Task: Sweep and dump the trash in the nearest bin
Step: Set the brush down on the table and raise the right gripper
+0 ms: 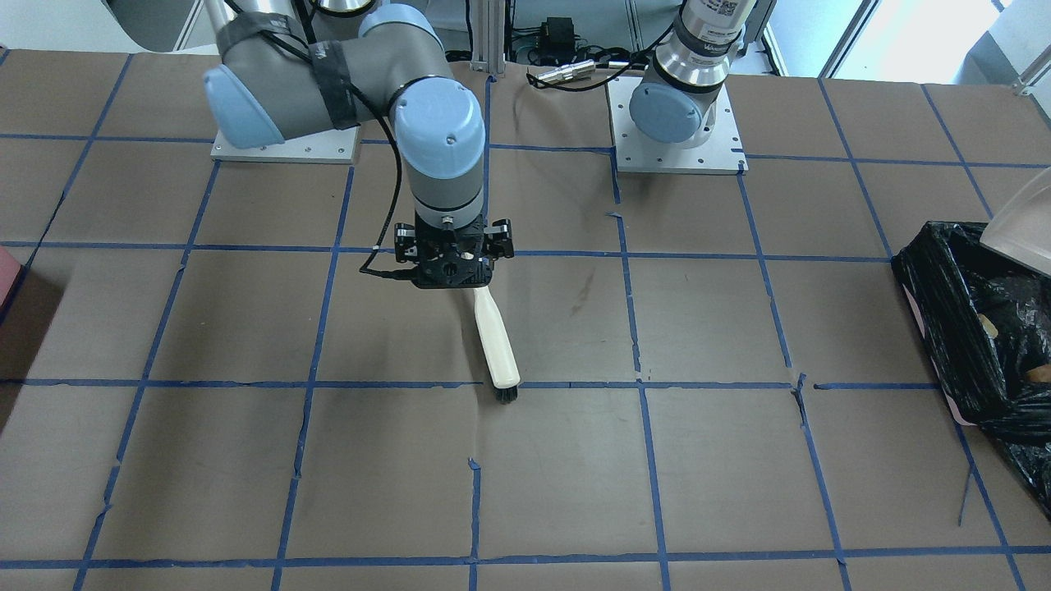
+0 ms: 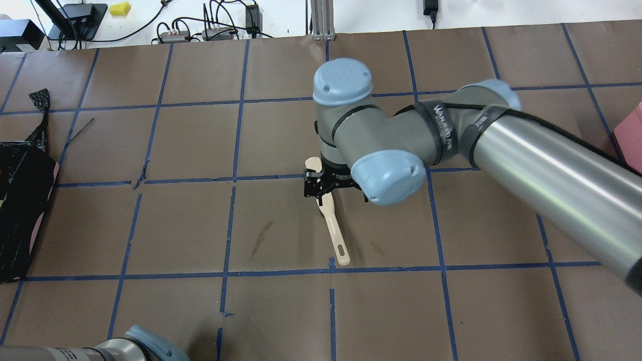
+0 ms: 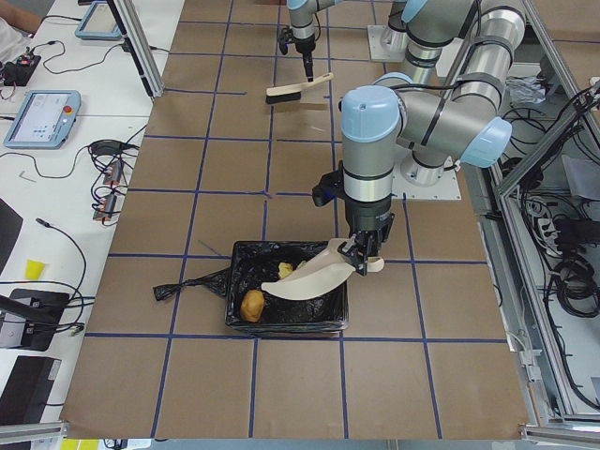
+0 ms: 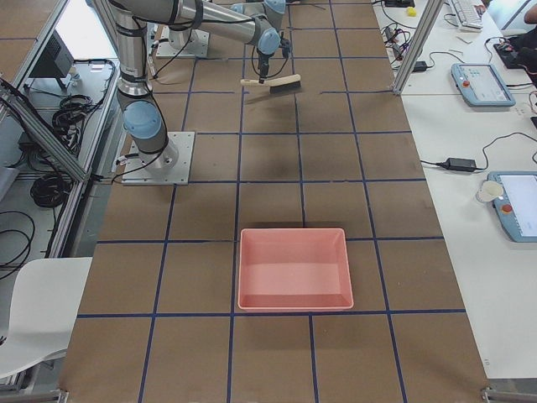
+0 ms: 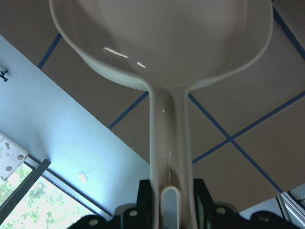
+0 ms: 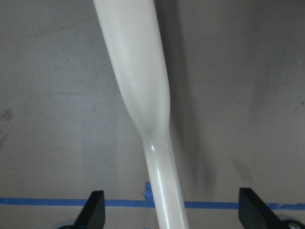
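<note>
My left gripper (image 5: pixel 171 202) is shut on the handle of the white dustpan (image 5: pixel 167 43) and holds it tilted over the black-bagged bin (image 3: pixel 281 319). In the bin lie a tan-orange potato-shaped lump (image 3: pixel 251 305) and a yellowish chunk (image 3: pixel 286 271); a third lump does not show. The bin also sits at the front-facing view's right edge (image 1: pixel 952 328). My right gripper (image 1: pixel 452 275) is open, its fingers wide on either side of the handle of the cream brush (image 1: pixel 497 345), which rests on the table. In the right wrist view the handle (image 6: pixel 138 71) runs between the fingers without touching them.
A pink tray (image 4: pixel 294 269) stands on the table far toward my right end. Cables and a yellow sponge (image 2: pixel 120 8) lie beyond the far edge. The table is brown paper with a blue tape grid (image 2: pixel 233 178).
</note>
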Controlling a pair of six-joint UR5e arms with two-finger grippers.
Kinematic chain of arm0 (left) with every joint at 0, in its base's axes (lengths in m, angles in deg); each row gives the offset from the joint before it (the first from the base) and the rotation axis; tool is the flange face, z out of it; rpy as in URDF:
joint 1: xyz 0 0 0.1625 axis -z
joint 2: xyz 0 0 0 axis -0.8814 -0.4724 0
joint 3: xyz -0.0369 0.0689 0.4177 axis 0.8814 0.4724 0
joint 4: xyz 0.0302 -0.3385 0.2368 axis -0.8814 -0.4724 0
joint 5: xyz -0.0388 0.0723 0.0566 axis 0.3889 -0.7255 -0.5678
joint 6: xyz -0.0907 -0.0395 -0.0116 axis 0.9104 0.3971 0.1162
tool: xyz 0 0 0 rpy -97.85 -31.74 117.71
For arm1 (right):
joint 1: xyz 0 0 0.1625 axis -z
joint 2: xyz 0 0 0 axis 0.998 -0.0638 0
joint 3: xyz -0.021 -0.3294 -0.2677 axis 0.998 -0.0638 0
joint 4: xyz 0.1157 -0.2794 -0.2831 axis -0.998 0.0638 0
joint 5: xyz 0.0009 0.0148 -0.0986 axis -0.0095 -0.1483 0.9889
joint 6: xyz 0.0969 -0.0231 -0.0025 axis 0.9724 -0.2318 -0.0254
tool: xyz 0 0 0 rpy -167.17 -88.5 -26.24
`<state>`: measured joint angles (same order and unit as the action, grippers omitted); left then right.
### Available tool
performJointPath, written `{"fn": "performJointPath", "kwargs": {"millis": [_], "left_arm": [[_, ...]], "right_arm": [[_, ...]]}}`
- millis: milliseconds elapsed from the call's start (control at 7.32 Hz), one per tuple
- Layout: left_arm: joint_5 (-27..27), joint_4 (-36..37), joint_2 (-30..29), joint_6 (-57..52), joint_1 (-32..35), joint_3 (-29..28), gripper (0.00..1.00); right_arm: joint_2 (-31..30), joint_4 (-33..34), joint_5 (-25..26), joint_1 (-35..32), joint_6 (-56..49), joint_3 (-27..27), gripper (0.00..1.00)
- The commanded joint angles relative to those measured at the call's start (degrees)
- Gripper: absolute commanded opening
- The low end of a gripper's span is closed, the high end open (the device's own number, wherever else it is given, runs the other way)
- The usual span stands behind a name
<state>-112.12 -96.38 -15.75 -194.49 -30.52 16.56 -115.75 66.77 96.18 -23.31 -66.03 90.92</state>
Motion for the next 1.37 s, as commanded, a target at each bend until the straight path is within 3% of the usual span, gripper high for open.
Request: {"fn": "performJointPath", "kwargs": {"millis": [0,137,410,546,819,1229], "left_arm": [[5.02,-1.93,0.14,3.64,7.35,0.58,0.14],[8.09,-4.47,0.32,4.27,11.73,0.58,0.14],[9.26,-5.72,-0.38,18.19,22.53,1.28,0.14],[9.44,-5.72,-1.08,24.69,27.98,2.51,0.14],[10.05,-2.85,-3.36,40.85,36.87,6.54,0.14],[12.32,2.79,-7.93,62.29,51.2,7.0,0.14]], "right_arm": [[-6.06,-12.61,-0.02,10.11,-12.66,-6.82,1.0],[-8.09,-16.67,0.24,13.73,-19.5,-8.5,1.0],[-12.74,-17.41,3.2,19.89,-24.31,-8.78,1.0],[-13.2,-16.89,6.11,20.35,-24.23,-8.7,1.0],[-13.56,-16.88,5.61,20.27,-24.05,-8.78,1.0],[-14.09,-17.32,5.52,19.83,-23.62,-8.69,1.0]]}}
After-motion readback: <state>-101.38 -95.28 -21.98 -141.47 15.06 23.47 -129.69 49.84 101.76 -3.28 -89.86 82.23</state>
